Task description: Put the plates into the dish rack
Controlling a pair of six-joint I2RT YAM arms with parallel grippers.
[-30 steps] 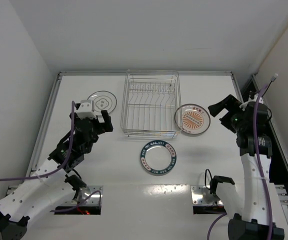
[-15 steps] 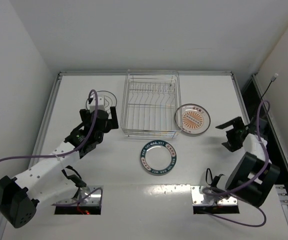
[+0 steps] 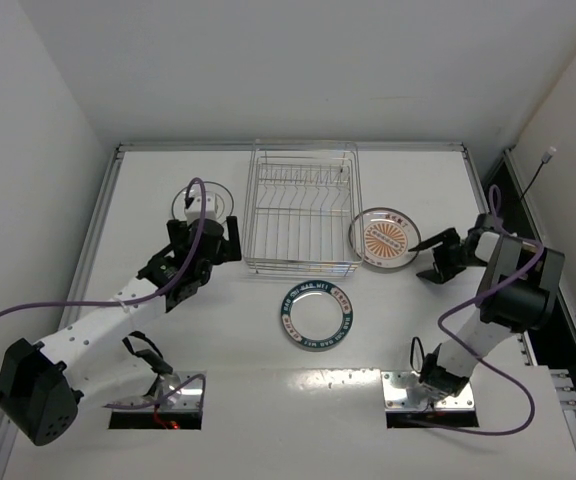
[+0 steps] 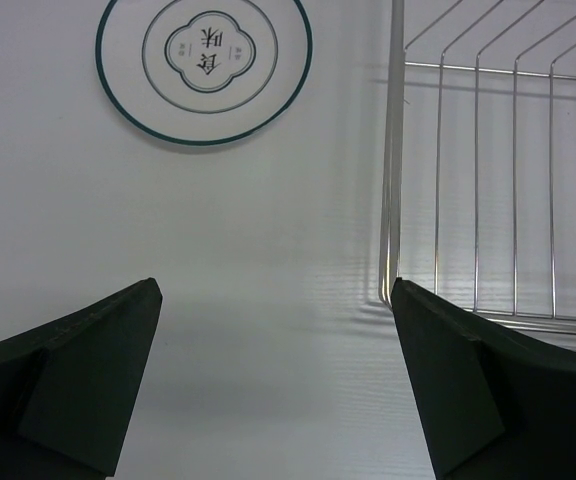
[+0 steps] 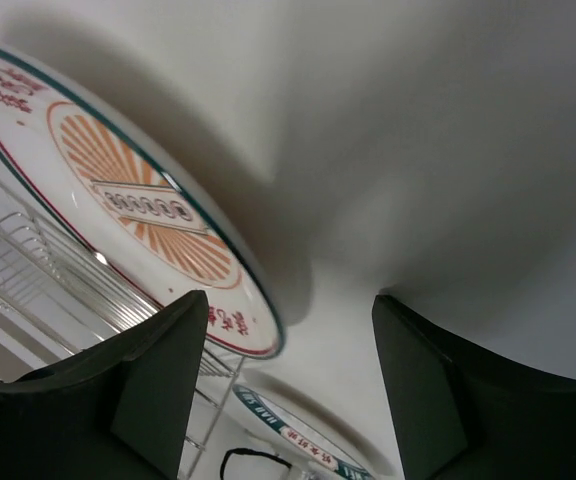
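The silver wire dish rack [image 3: 302, 266] stands at the back centre with no plates in it. The orange sunburst plate [image 3: 385, 239] lies flat just right of it. The teal lettered-rim plate [image 3: 315, 315] lies flat in front of the rack. The white plate with a thin dark rim [image 3: 211, 193] lies left of the rack, partly hidden by my left wrist. My left gripper [image 3: 204, 238] is open and empty, just short of that plate [image 4: 204, 68], beside the rack's left front corner [image 4: 392, 150]. My right gripper [image 3: 430, 257] is open and empty, low at the sunburst plate's right edge [image 5: 118, 190].
A raised metal rail [image 3: 98, 230] runs along the table's left edge and another along the back. The right table edge drops to a dark gap [image 3: 558, 300]. The teal plate [image 5: 308, 440] and the rack wires [image 5: 28, 270] show behind the sunburst plate in the right wrist view.
My left gripper has come down near the white plate, next to the rack's left front corner. My right arm has folded down, lowering its gripper to the sunburst plate's right edge.
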